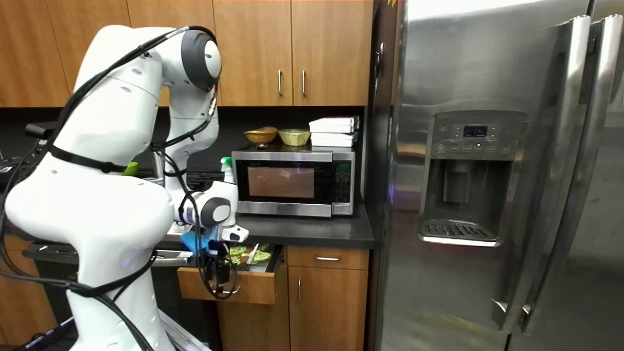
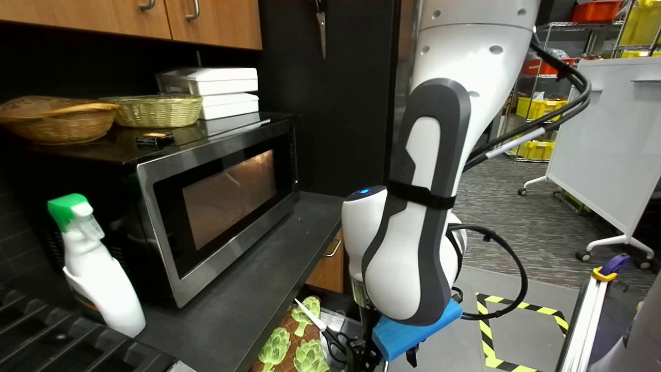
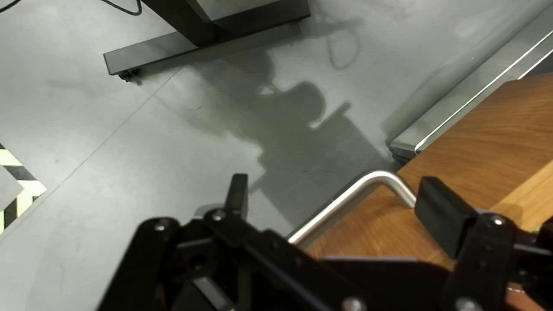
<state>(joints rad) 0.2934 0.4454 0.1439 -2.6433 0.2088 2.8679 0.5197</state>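
My gripper [image 3: 339, 201] is open, pointing down at the front of a pulled-out wooden drawer [image 1: 256, 287]. In the wrist view, the drawer's silver bar handle [image 3: 334, 204] lies between the spread fingers. One finger is over the floor side and the other is over the wooden front near the handle's end. I cannot tell whether either touches. The gripper also shows dark at the drawer front in an exterior view [image 1: 222, 278]. Inside the drawer are an artichoke-patterned brown cloth [image 2: 276, 343] and scissors [image 2: 312, 315] with white blades and black handles.
A microwave [image 1: 292, 180] stands on the dark counter [image 1: 312, 231], with baskets [image 2: 160, 109] and white boxes [image 2: 227, 90] on top. A spray bottle [image 2: 103, 279] stands beside it. A steel refrigerator [image 1: 453, 73] stands beside the counter. A cabinet [image 1: 327, 302] adjoins the drawer.
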